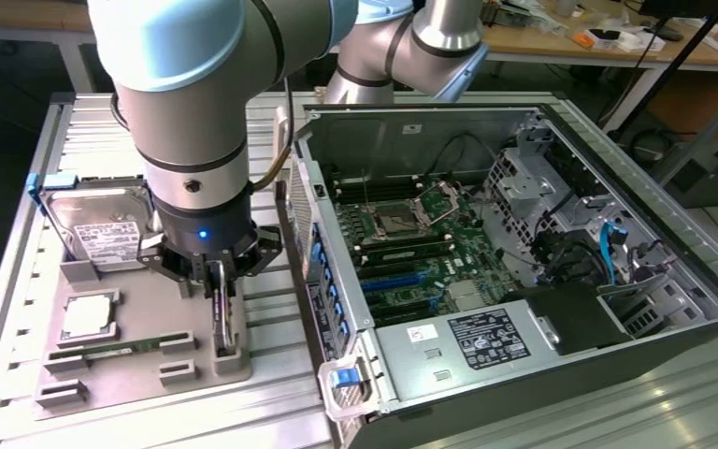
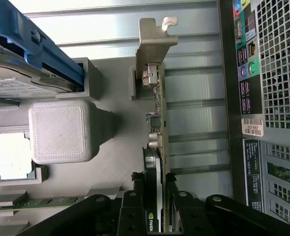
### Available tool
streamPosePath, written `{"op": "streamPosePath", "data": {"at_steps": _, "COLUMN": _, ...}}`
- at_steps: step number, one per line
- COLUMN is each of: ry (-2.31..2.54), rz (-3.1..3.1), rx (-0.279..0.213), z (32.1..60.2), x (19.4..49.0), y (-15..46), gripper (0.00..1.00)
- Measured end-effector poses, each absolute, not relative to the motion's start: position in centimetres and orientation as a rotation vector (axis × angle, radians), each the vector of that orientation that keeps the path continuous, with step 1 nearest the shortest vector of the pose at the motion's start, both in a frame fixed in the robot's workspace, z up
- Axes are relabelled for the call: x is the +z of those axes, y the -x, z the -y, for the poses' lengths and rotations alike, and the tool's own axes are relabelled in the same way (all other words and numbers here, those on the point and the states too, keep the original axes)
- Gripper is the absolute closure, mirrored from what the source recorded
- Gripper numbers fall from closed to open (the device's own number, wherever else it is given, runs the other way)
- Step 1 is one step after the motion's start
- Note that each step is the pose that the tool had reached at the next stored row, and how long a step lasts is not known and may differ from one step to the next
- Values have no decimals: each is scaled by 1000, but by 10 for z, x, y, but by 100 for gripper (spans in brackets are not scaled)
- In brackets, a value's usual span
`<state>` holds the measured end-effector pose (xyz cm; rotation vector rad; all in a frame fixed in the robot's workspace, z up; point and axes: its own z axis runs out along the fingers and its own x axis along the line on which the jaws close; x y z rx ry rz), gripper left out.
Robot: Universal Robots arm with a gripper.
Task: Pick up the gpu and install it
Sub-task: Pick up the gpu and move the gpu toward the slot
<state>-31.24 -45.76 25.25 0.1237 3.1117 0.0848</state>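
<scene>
Exterior view: in the frame's lower left, the gripper [image 1: 220, 285] is clamped on the gpu [image 1: 223, 323], which stands on edge on the gray fixture tray [image 1: 122, 379], beside the open computer case [image 1: 304, 215].

Wrist view: the fingers [image 2: 135, 191] press both faces of the gpu [image 2: 160, 142]. Its silver bracket [image 2: 152, 39] points away from the gripper [image 2: 155, 184].
</scene>
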Motion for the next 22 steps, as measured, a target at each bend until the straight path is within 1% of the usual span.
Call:
{"op": "streamPosePath", "data": {"at_steps": 15, "ry": -124, "rz": -3112, "rx": 85, "z": 458, "x": 257, "y": 312, "gripper": 73}}
{"op": "streamPosePath", "data": {"at_steps": 22, "ry": -124, "rz": -3112, "rx": 85, "z": 458, "x": 267, "y": 312, "gripper": 73}}
